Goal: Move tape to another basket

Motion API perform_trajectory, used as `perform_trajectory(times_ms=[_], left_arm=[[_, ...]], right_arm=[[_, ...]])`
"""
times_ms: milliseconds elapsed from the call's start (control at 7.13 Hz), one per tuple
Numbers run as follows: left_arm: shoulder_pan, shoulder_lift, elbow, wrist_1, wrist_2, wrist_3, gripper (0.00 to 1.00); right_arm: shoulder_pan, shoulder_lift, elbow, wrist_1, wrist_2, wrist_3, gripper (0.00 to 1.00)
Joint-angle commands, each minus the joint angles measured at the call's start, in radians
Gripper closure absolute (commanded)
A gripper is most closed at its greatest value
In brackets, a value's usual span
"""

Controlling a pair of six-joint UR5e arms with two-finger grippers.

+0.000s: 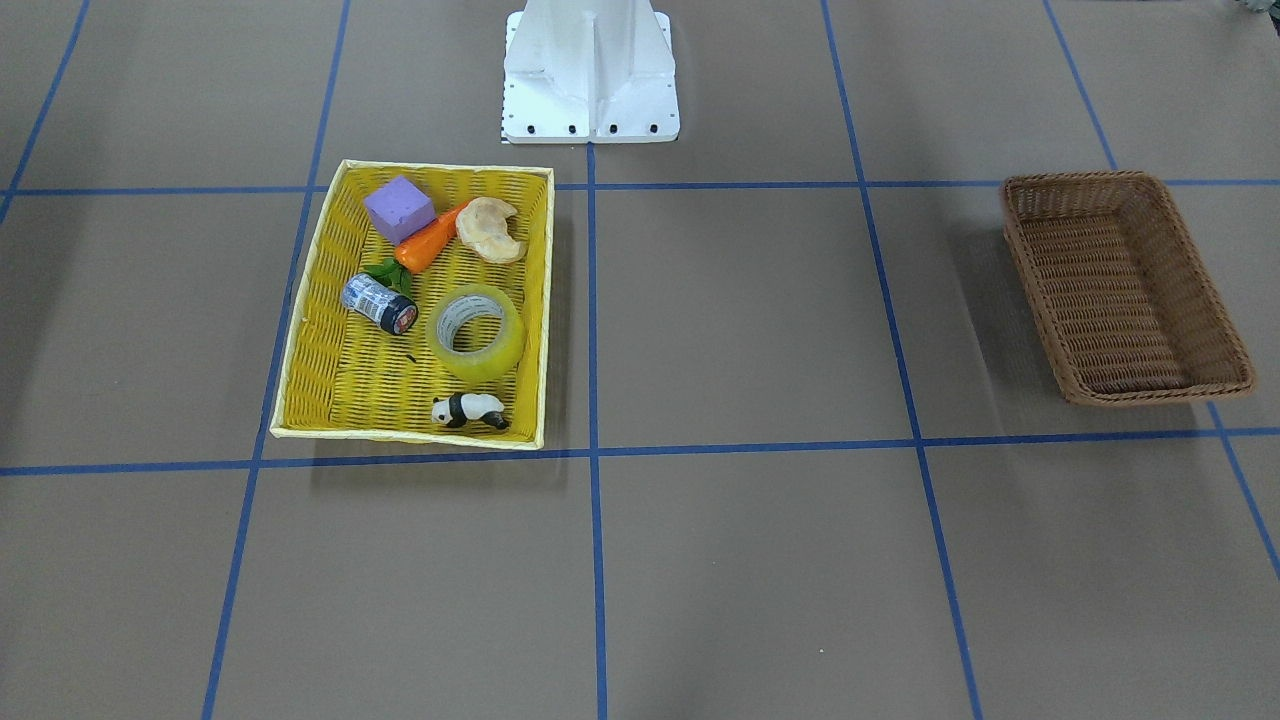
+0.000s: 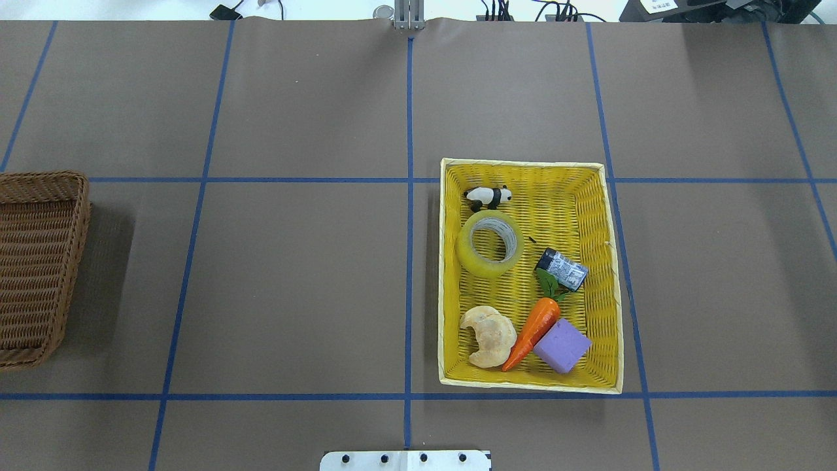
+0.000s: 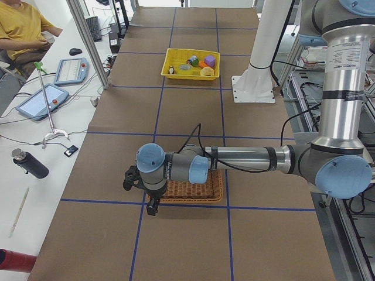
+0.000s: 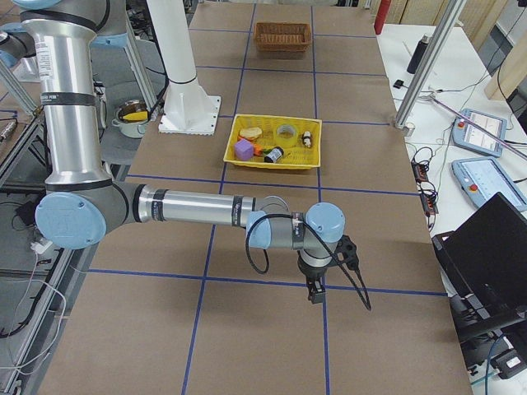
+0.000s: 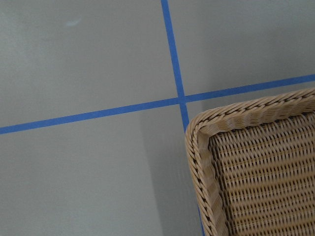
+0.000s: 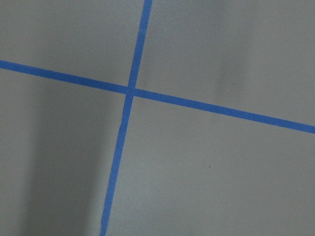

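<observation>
Tape point(image 1: 475, 333) flat in yellow basket point(image 1: 330, 392), brown basket point(image 1: 1122, 290) well apart

The tape point(image 2: 489, 243) lay in the larger basket point(image 2: 523, 163), between the panda figure point(image 2: 487, 195) and the pastry point(image 2: 487, 335), the can point(image 2: 562, 269) beside it. The wicker basket point(image 2: 39, 261) sat well apart, at the tabletop's point(image 2: 294, 275) left.

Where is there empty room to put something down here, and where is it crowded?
The brown basket is empty inside. The table between both baskets is bare. In the yellow basket, one corner beside the can and panda is free; the tape, carrot and bread crowd the rest.
</observation>
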Motion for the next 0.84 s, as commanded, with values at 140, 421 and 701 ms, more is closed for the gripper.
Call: perform_trajectory(times_ms=[140,421,701], left_arm=[[-0.002,-0.021,-0.064,-0.009,0.001,0.004,0.01],[-0.001,-0.04,-0.07,-0.101,-0.002,0.001,0.01],[-0.001,-0.038,-0.071,-0.11,-0.005,0.005,0.01]], right_arm=[[-0.091,0.052,0.01,0.146,0.019,0.167,0.0],[-0.125,0.07,0.023,0.334,0.025,0.205,0.0],[-0.284,0.13,0.116,0.339,0.011,0.261,0.0]])
